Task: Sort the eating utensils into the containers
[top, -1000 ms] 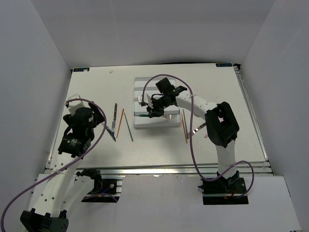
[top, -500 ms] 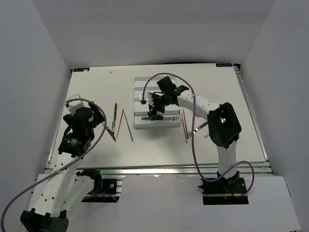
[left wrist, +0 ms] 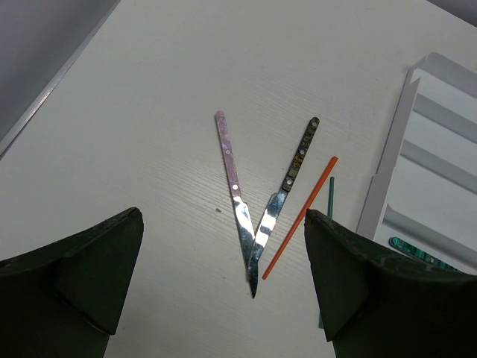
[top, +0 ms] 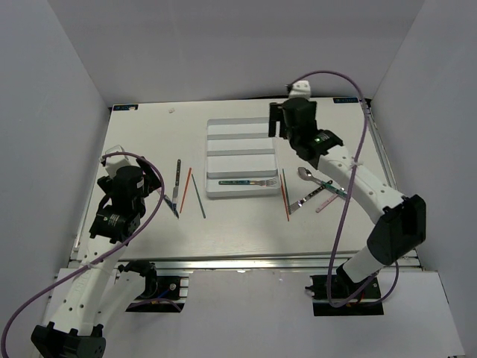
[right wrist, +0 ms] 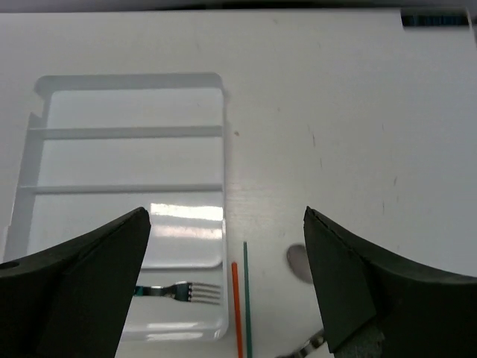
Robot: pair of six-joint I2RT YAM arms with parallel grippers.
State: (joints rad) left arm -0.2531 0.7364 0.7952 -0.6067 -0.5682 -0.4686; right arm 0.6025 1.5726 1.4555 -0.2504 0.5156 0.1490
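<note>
Right wrist view looks down past the right gripper (right wrist: 223,216), whose jaws stand spread wide with nothing between them, onto the white tray (right wrist: 223,134). A fork (right wrist: 179,291) lies in the tray's nearest compartment (right wrist: 186,317), tines toward the right wall, the only piece visible inside the tray. The step in hand, as I judge it, is fetching the next piece from the group right of the tray: an orange chopstick (right wrist: 235,306) and a green chopstick (right wrist: 245,291) lying parallel, just beside the tray's right wall, and a spoon (right wrist: 298,262) a little farther right, with a pink-handled piece (top: 326,203) beyond it. To do this well, the gripper should come straight down with its fingers across one shaft only, near mid-length, so the piece hangs level. Since the compartments run left to right and the chopsticks lie crosswise to them, the wrist likely needs a quarter turn before letting go. The spoon looks no easier a pick, its handle crossing a dark-handled piece. The chopsticks sit so close together that closing on one could catch both or flick the other away, and the finger nearer the tray could strike its wall. Left of the tray, the left gripper (left wrist: 222,216) hovers, jaws likewise parted and empty, over a mauve-handled knife (left wrist: 232,179) and a dark-handled knife (left wrist: 292,168) whose blade tips meet in a V, with a second orange chopstick (left wrist: 300,218) and a second green chopstick (left wrist: 329,195) between them and the tray.
</note>
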